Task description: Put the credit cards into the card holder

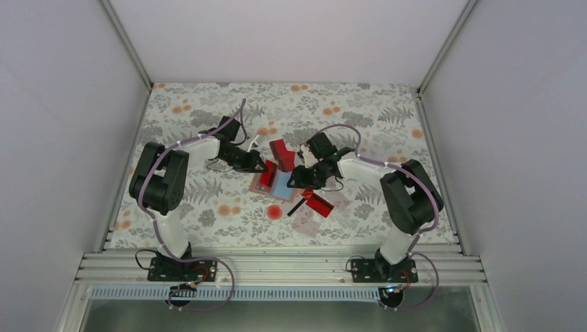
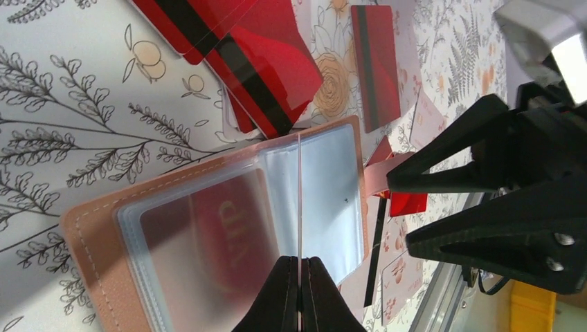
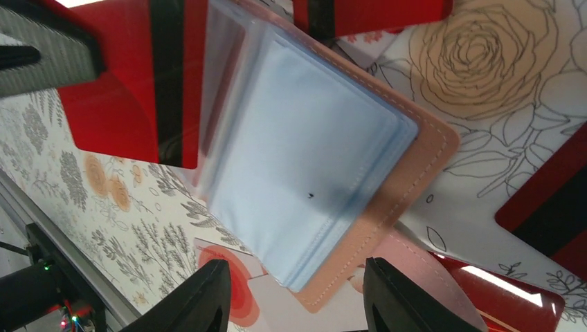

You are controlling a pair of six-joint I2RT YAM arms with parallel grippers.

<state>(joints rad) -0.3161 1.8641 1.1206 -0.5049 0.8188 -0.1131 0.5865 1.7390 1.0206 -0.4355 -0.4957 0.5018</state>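
My left tool [image 2: 300,263] pinches a red credit card upright over the card holder [image 2: 90,242]; my right tool [image 3: 297,270], jaws half-wide astride its edge, should pin it flat.

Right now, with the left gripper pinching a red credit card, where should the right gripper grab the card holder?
Probably the tan cover's rounded corner of the card holder, coming down from above: its stitched border sticks out past the clear sleeves, and the right gripper hangs over it, one open jaw either side.
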